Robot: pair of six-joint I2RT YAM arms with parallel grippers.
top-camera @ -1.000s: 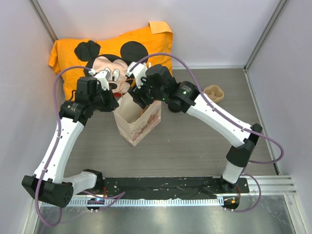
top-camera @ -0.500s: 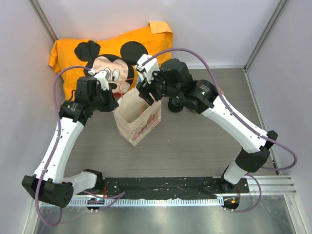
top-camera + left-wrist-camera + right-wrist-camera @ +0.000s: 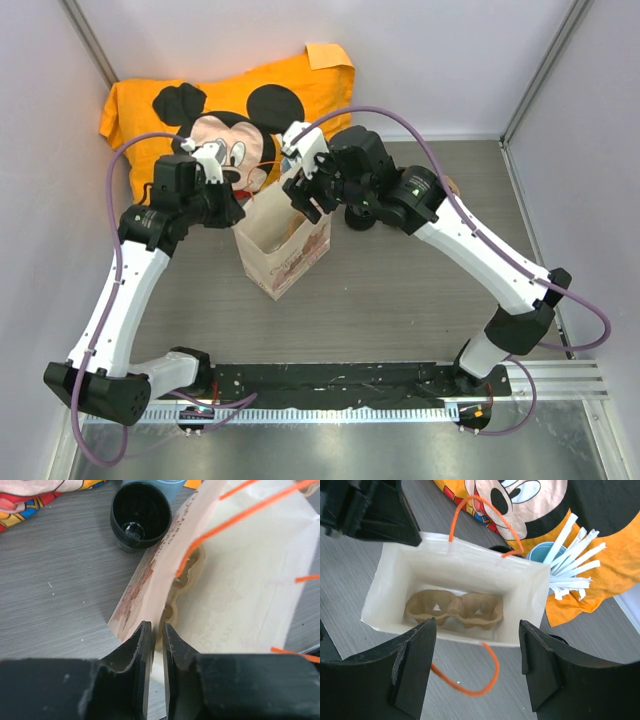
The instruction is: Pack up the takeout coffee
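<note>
Takeout coffee (image 3: 357, 220) beside bag (image 3: 285, 250), near right tool (image 3: 305, 196)

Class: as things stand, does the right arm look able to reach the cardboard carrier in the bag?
Probably yes: the right gripper hangs open above the bag, whose wall sits loose between the left gripper's fingers, and nothing covers the carrier inside.

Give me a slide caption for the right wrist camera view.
Open right gripper above the paper bag, a cardboard cup carrier on its bottom, blue cup of white sticks beside it.
</note>
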